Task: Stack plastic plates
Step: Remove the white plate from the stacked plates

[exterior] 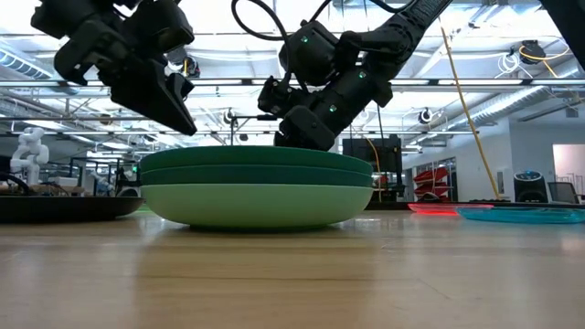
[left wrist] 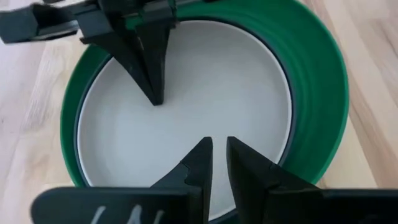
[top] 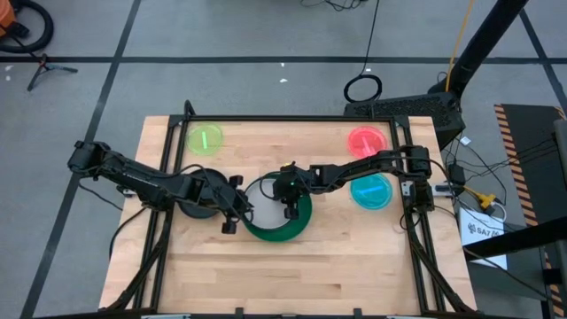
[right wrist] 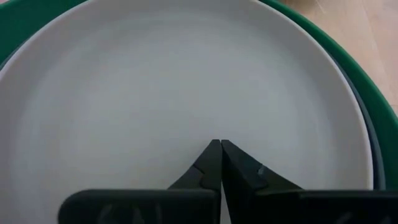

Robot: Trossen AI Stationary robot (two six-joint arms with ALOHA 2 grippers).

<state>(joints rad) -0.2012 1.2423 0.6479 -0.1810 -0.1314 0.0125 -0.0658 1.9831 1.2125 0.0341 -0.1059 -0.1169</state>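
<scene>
At the middle of the wooden table [top: 337,266] sits a stack of large plates: in the low view a mint plate [exterior: 256,206] lies at the bottom with 2 dark green plates [exterior: 256,164] nested on it, and from above a white plate [left wrist: 186,118] rests inside the top green one, with a thin dark rim, seemingly a grey plate [right wrist: 367,149], showing just under its edge. The right gripper [right wrist: 219,146] hangs over the white plate, its 2 fingers pressed together with no gap and nothing between them. The left gripper [left wrist: 219,143] reaches in from the other side, also above the white plate, its fingers narrow with only a slim gap and holding nothing. A black plate [top: 197,208] lies beside the stack under the left arm. The small lime plate [top: 205,139] sits near the far left corner; the small red plate [top: 366,140] is near the far right, with the cyan plate [top: 371,191] just in front of it
</scene>
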